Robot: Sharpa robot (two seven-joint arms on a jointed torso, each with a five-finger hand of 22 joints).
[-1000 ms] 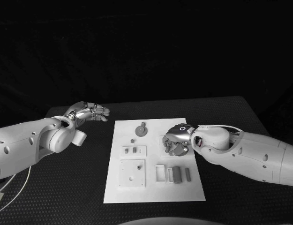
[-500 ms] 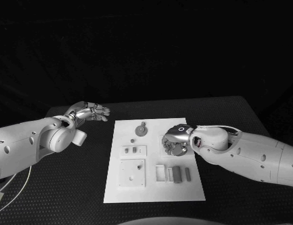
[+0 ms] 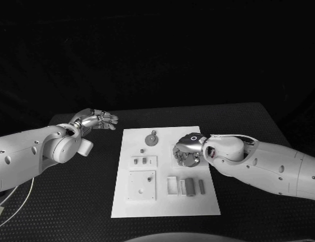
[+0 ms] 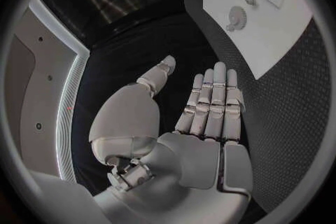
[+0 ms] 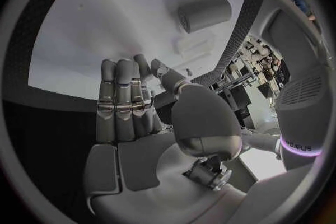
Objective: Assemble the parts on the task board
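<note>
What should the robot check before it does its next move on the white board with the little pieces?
1. White rectangular task board lies flat on the black table: ok.
2. Left silver hand off the board, holding nothing: ok.
3. Right silver hand over the board's right side: ok.
4. Right hand holding a part: cannot tell in the head view; the right wrist view shows its fingers bent, closing towards the thumb.
5. Two grey cylinder parts lie loose near the board's front: ok.
6. Round grey disc part uncovered at the far end: ok.
</note>
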